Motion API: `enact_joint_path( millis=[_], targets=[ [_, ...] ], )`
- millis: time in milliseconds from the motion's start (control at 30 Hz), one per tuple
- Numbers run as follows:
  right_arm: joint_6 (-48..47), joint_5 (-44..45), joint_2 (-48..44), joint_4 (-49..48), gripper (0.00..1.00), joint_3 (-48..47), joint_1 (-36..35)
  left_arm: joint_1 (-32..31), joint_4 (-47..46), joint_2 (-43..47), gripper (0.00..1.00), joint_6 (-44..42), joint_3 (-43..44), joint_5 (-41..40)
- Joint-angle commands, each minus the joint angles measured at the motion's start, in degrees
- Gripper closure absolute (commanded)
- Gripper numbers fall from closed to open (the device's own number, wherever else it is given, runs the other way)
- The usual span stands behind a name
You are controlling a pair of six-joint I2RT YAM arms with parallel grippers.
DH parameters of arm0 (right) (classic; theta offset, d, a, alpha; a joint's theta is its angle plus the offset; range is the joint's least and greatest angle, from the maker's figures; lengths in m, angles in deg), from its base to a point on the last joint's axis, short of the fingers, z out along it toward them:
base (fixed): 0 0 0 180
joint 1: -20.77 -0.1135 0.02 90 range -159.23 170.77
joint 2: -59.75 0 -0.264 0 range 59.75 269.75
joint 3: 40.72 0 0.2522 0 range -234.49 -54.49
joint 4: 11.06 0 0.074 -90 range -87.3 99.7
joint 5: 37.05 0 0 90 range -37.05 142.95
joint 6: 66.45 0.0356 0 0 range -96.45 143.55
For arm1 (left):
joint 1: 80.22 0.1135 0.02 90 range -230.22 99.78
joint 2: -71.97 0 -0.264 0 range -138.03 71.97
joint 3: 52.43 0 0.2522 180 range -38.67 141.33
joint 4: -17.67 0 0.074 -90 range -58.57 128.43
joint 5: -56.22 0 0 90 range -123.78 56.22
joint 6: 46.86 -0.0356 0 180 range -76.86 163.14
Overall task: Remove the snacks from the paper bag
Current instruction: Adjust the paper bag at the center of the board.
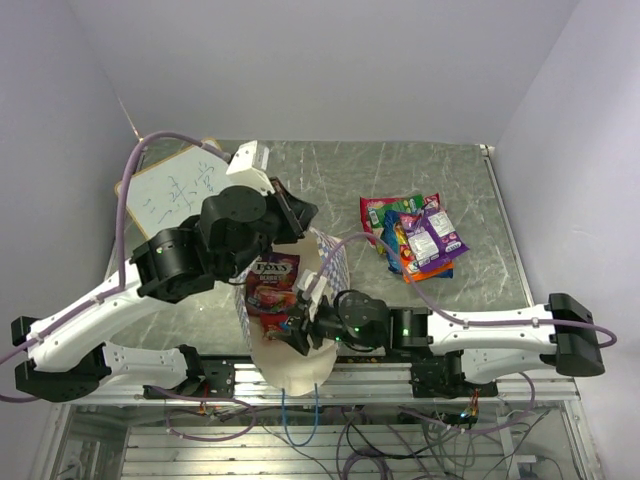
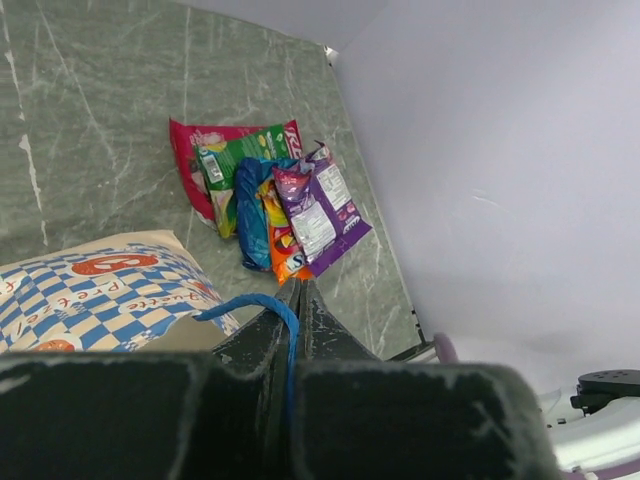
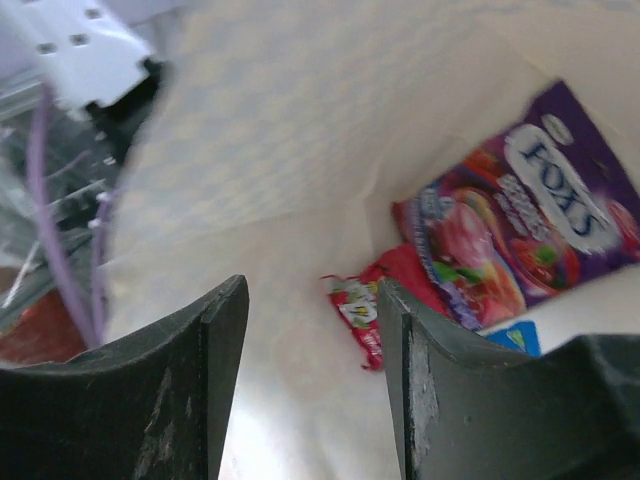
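The blue cord handle of the cream checked paper bag is clamped by the left gripper, the right gripper held open inside.

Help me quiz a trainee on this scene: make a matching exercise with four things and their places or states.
1. Fox's packet
2. blue cord handle
3. right hand
4. writing board

A. at the far-left corner of the table
B. open, facing into the paper bag
C. lying inside the paper bag
D. pinched in the shut left hand

Pairs: 1-C, 2-D, 3-B, 4-A.
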Motion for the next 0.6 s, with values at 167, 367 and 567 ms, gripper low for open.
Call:
enact_joint_path(
  millis=[167, 367, 567],
  targets=[
    [1.9, -4.0, 9.3, -0.2, 0.46, -4.2, 15.3, -0.2, 14.0, 0.9, 0.93, -15.7, 16.5, -9.9],
    [-2.0, -10.8, 17.6, -2.2, 0.44, -11.5, 17.0, -0.2, 18.5, -7.4, 0.93, -32.0, 30.3, -3.6],
    [5.0, -16.9, 20.6, -13.1, 0.45, -7.8, 16.8, -0.2, 9.6, -12.0, 0.93, -32.0, 22.8, 9.6]
  ],
)
